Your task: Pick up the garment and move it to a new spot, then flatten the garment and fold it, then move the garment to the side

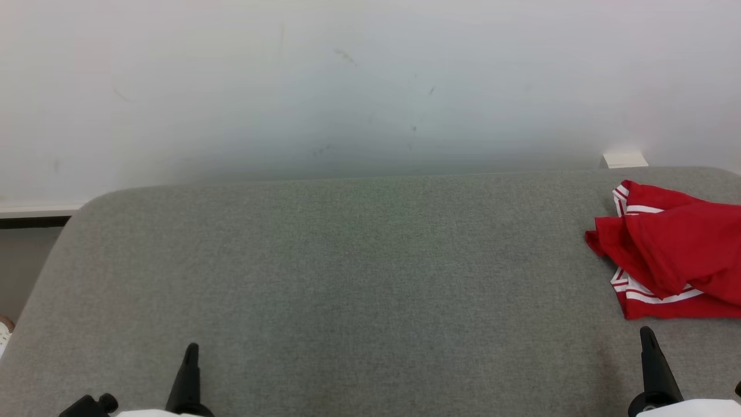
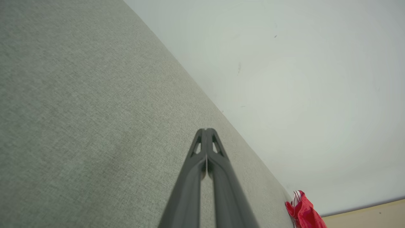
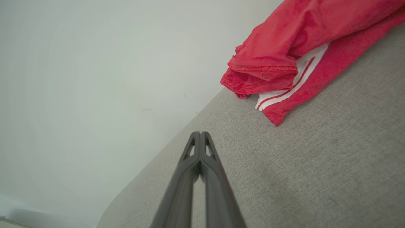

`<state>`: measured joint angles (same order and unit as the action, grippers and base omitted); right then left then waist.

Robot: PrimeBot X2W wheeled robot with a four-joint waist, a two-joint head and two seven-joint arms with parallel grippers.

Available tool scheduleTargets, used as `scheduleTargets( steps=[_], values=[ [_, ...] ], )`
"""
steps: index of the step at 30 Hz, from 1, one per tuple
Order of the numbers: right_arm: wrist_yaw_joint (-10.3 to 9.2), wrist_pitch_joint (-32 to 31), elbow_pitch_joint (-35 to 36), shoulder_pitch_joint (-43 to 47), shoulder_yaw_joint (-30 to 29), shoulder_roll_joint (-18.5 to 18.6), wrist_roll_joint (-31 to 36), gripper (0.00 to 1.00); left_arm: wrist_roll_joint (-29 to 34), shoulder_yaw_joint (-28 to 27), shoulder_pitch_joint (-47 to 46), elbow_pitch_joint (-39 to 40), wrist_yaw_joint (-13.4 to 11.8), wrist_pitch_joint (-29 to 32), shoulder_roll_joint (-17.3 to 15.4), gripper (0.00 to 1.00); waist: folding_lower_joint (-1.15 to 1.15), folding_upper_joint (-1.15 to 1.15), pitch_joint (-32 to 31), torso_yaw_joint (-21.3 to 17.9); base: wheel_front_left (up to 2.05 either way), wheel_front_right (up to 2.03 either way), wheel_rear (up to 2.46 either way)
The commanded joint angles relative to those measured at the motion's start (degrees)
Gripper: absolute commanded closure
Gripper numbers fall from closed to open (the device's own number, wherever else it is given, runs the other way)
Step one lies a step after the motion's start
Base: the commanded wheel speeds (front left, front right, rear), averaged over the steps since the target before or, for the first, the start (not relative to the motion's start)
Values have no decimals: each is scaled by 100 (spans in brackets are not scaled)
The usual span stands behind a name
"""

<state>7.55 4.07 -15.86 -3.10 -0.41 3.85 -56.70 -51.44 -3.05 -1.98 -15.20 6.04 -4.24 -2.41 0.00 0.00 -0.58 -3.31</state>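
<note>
Red garment [image 1: 677,255] w/ white stripes is seen crumpled at far-right part of grey fabric table [image 1: 347,260]. L gripper [image 1: 190,349] & R gripper [image 1: 647,335] are seen closed tight, empty, at table's near edge.

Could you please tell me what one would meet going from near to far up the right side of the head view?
right tool → red garment → small white block at the far edge of the surface → white wall
</note>
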Motion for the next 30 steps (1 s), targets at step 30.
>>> scheduleTargets(
  steps=[30],
  values=[
    [-7, -512, 138, -228, -315, -33, -1724, 100, -1975, -182, -278, 97, 93, 528, -51, 100, 0, 0, 29, 127, 0, 0, 0]
  ],
)
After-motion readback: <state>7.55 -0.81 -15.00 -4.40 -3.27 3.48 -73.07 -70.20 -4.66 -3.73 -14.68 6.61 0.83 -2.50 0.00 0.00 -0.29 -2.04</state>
